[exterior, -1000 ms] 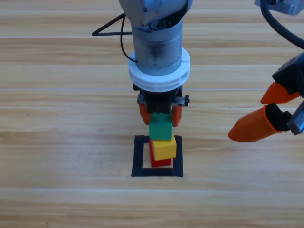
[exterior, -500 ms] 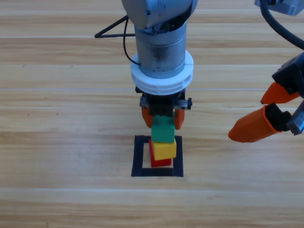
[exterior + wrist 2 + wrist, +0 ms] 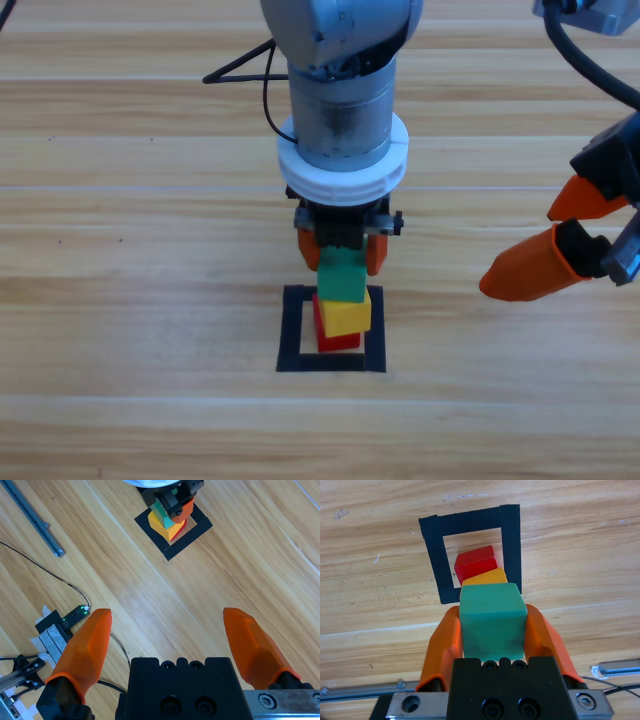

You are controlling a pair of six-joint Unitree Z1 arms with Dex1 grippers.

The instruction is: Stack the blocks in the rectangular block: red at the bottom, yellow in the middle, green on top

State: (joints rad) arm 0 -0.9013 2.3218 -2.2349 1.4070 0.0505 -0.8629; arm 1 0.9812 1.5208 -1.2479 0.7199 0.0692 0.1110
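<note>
The red cube (image 3: 340, 341) stands inside the black tape square (image 3: 296, 332), with the yellow cube (image 3: 347, 312) on top of it. My left gripper (image 3: 340, 252) hangs above the stack, shut on the green cube (image 3: 341, 279), which sits just over the yellow one; I cannot tell if they touch. In the left wrist view the green cube (image 3: 492, 622) fills the space between the orange jaws, with yellow (image 3: 484, 577) and red (image 3: 475, 563) beyond it in the tape square (image 3: 431, 559). My right gripper (image 3: 565, 232) waits open at the right edge.
In the right wrist view, off to the side of the stack (image 3: 167, 519), lie a metal rail (image 3: 35, 520), a thin black cable (image 3: 47, 575) and a small taped device (image 3: 62, 621) on the wood.
The left arm has shifted slightly right and down with the green cube, bringing it closer over the yellow cube. The right arm has not moved.
</note>
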